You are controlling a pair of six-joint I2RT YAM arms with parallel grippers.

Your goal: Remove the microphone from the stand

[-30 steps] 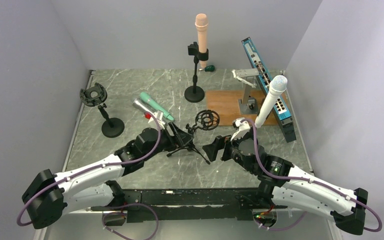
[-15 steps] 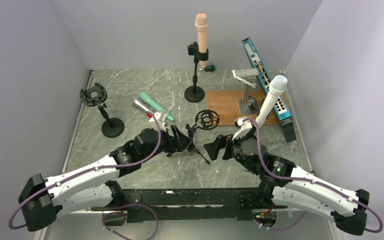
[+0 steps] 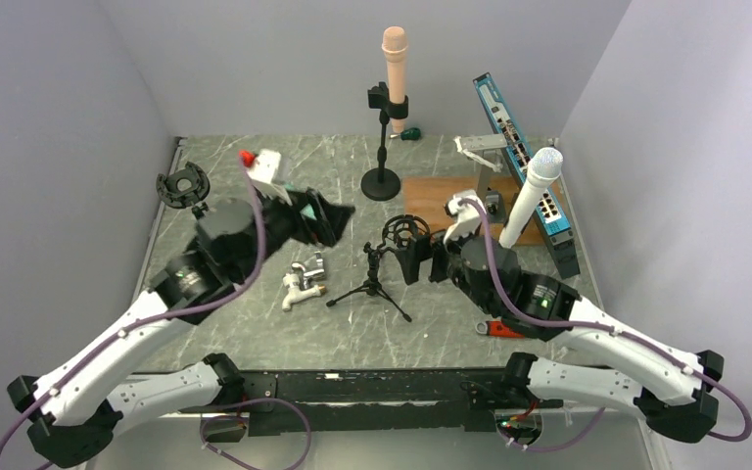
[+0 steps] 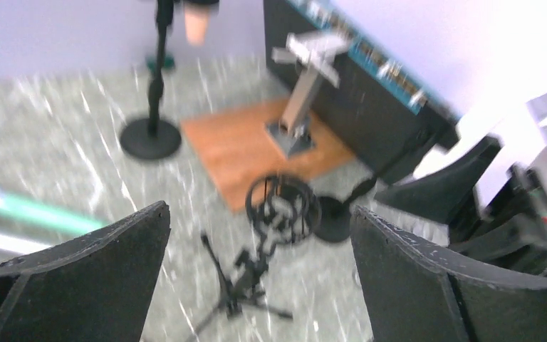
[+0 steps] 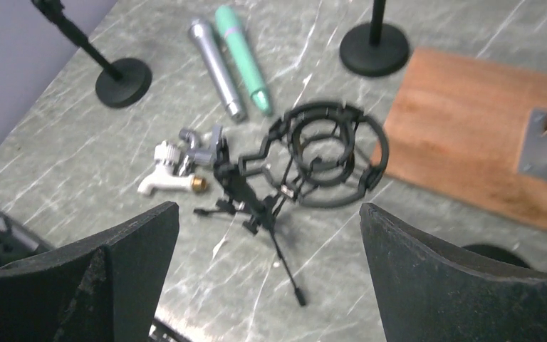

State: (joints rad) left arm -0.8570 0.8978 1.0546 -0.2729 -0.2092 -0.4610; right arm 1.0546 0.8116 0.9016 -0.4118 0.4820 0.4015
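A peach microphone (image 3: 395, 59) stands upright in a clip on a black round-base stand (image 3: 381, 182) at the back. A white microphone (image 3: 529, 192) leans in a stand at the right. A black tripod stand with an empty shock mount (image 3: 406, 233) is in the middle and also shows in the right wrist view (image 5: 327, 153). My left gripper (image 3: 325, 213) is open and empty, raised above the table left of the tripod. My right gripper (image 3: 417, 260) is open and empty, close by the shock mount. In the wrist views both grippers, left (image 4: 260, 208) and right (image 5: 269, 206), hold nothing.
A silver microphone (image 5: 217, 68) and a green microphone (image 5: 243, 60) lie on the table. A white faucet (image 3: 300, 284) lies near the tripod. Another empty stand (image 3: 183, 186) is at the left. A wooden board (image 3: 441, 201), metal bracket (image 3: 482, 157), network switch (image 3: 524, 162) and red-handled tool (image 3: 495, 329) are at the right.
My left arm has lifted and swung back to the left, uncovering the faucet. My right gripper has moved forward toward the shock mount, uncovering the red-handled tool.
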